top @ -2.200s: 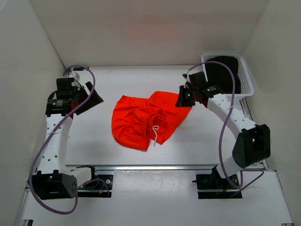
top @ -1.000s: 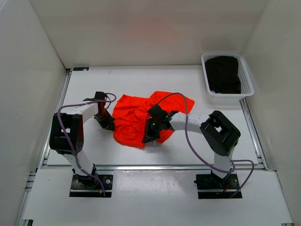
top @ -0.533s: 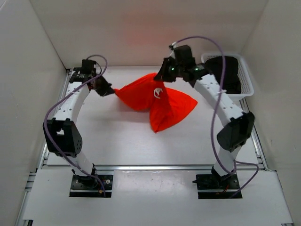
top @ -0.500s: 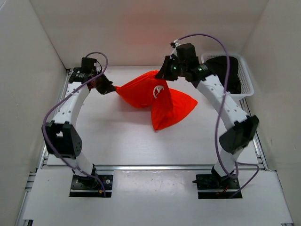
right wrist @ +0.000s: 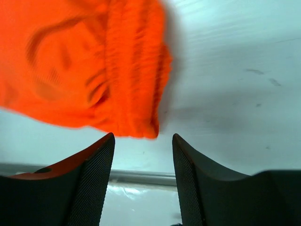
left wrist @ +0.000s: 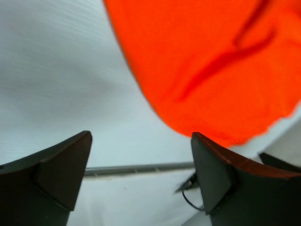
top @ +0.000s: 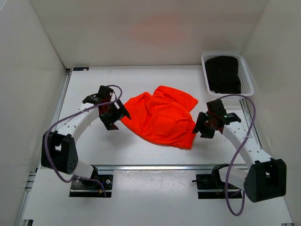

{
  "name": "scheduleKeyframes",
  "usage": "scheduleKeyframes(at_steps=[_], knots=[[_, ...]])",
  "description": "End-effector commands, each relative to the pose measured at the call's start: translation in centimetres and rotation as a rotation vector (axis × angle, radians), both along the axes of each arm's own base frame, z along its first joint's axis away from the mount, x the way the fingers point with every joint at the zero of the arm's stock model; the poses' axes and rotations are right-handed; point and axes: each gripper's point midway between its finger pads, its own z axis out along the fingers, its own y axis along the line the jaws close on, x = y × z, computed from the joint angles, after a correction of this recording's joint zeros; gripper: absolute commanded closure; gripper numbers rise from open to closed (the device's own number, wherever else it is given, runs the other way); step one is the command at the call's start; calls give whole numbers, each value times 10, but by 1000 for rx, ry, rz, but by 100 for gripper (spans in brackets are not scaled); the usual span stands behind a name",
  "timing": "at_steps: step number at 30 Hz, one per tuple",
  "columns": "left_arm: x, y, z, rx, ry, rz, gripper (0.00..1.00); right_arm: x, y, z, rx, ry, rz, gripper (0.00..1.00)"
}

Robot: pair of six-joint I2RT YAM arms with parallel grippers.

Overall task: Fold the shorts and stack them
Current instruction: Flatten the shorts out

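Along the near edge, 1 metal rail [top: 155,167] ran across, carrying the bases of 2 white robot arms with purple cables. The left arm [top: 77,125] curved in toward the middle, and the right arm [top: 244,146] did the same from the other side.

The left jaws stood wide apart and held nothing. In the left wrist view, bare white surface [left wrist: 70,70] showed between the 2 dark fingers [left wrist: 61,174], with the fabric edge just beyond them. The right jaws were also apart, less widely, and empty. The gathered waistband corner lay just past them, though whether it touched a finger [right wrist: 89,183] could not be told.

Between the 2 arms lay 1 pair of bright orange-red thin fabric shorts [top: 162,117], spread loosely and rumpled on the middle of the flat white surface [top: 141,80], waistband toward the right arm.

Farther back, at the far right corner, sat 1 white lattice plastic basket [top: 248,75] holding a dark garment [top: 223,73]. Plain white walls enclosed the surface on 3 sides.
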Motion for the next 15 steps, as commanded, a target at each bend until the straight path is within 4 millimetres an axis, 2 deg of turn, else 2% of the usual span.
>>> scheduleKeyframes(at_steps=[1, 4, 6, 7, 8, 10, 11, 13, 14, 15], knots=[[28, 14, 20, 78, -129, 19, 7, 31, -4, 35, 108, -93, -104, 42], [38, 30, 15, 144, -130, 46, 13, 29, -7, 49, 126, -127, -128, 44], [36, 47, -2, 178, -83, 91, 15, 21, -8, 52, 146, -139, -149, 44], [38, 53, -12, 186, -50, 105, 15, 14, -7, 50, 165, -122, -162, 44], [43, 60, -17, 190, -37, 130, 12, 5, -7, 37, 179, -84, -182, 44], [50, 63, -26, 198, -19, 129, 7, -10, 0, 30, 248, -45, -193, 42], [59, 64, -33, 202, 1, 136, 5, -22, 4, 17, 283, -4, -226, 37], [71, 63, -37, 209, 0, 118, 3, -27, 12, 9, 351, 17, -249, 31], [76, 64, -50, 225, 31, 117, 3, -32, 20, 7, 406, 39, -241, 27], [86, 63, -48, 225, 18, 110, 3, -34, 24, 6, 449, 55, -276, 25]])
